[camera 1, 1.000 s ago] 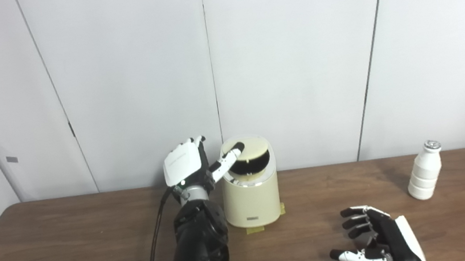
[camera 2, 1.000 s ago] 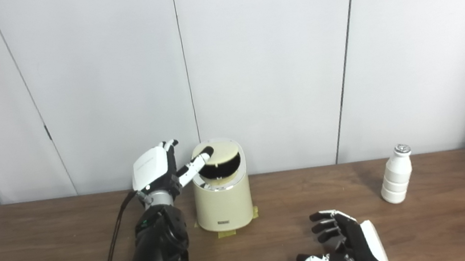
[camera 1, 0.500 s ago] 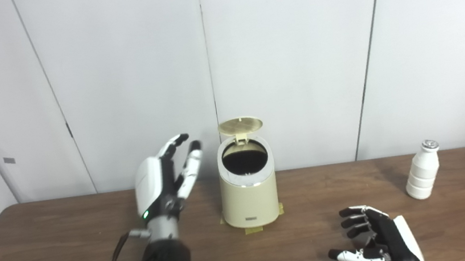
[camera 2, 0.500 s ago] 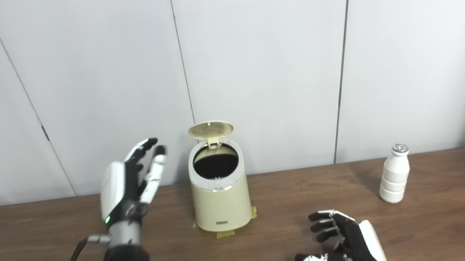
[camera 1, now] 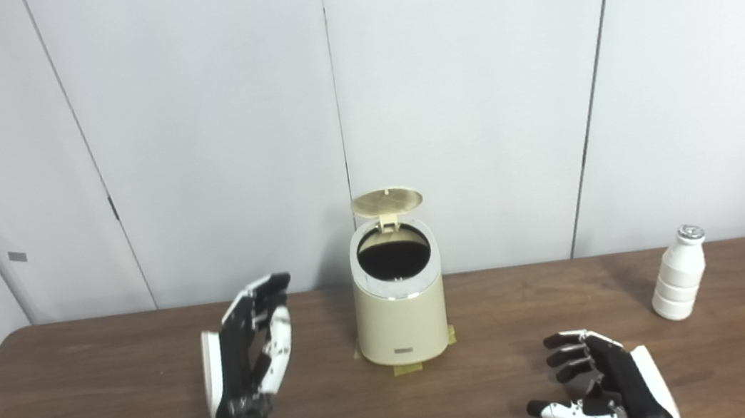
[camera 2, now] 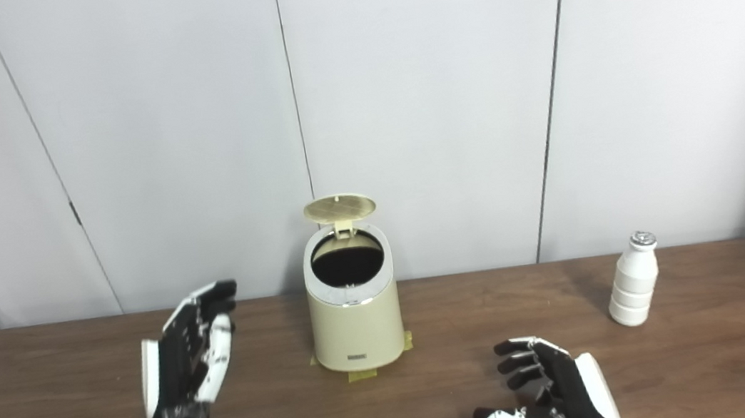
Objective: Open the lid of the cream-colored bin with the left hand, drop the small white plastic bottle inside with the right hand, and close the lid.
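Left hand: lower left of frame, fingers half curled, empty, apart from bin, likely leaving mouth clear. Right hand: lower right, loosely open, empty. Bin: centre, taped to table; lid upright. Bottle: right edge, upright, ungrasped.

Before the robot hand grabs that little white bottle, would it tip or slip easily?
Probably tippy: the bottle stands upright, tall and narrow, so a sideways nudge could topple it, and being round it might then roll. Its ribbed sides likely help the grip. It looks like light plastic, though whether it is full cannot be seen.
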